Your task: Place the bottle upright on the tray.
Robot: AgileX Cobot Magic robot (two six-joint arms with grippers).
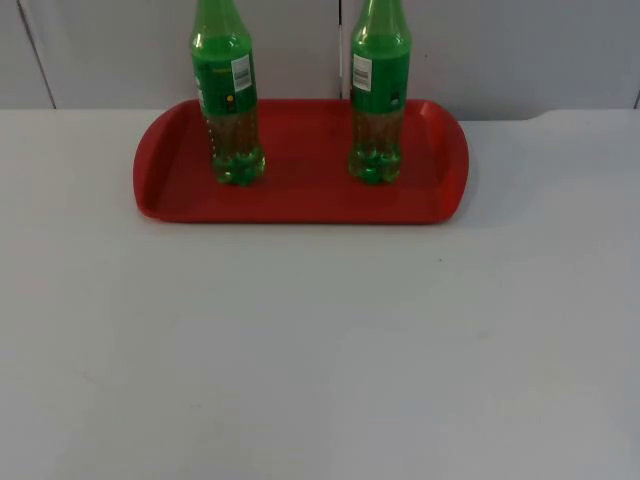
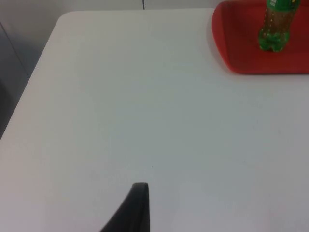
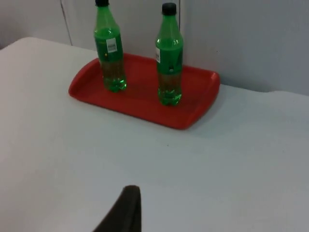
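A red tray (image 1: pixel 300 205) lies at the back of the white table, near the partition wall. Two green bottles with black caps stand upright on it: one toward its left end (image 1: pixel 228 110), the other toward its right end (image 1: pixel 378 100). The right wrist view takes in both bottles (image 3: pixel 110 53) (image 3: pixel 169 63) on the tray (image 3: pixel 140 104). My right gripper (image 3: pixel 126 208) hovers over bare table well in front of the tray, holding nothing. My left gripper (image 2: pixel 137 203) is over bare table off the tray's (image 2: pixel 241 55) left end, far from the nearest bottle (image 2: pixel 275 24), and holds nothing.
The grey partition wall (image 1: pixel 480 50) rises right behind the tray. The table's left edge and rounded far corner (image 2: pixel 63 19) are near the left gripper. Wide open table top (image 1: pixel 320 350) lies in front of the tray.
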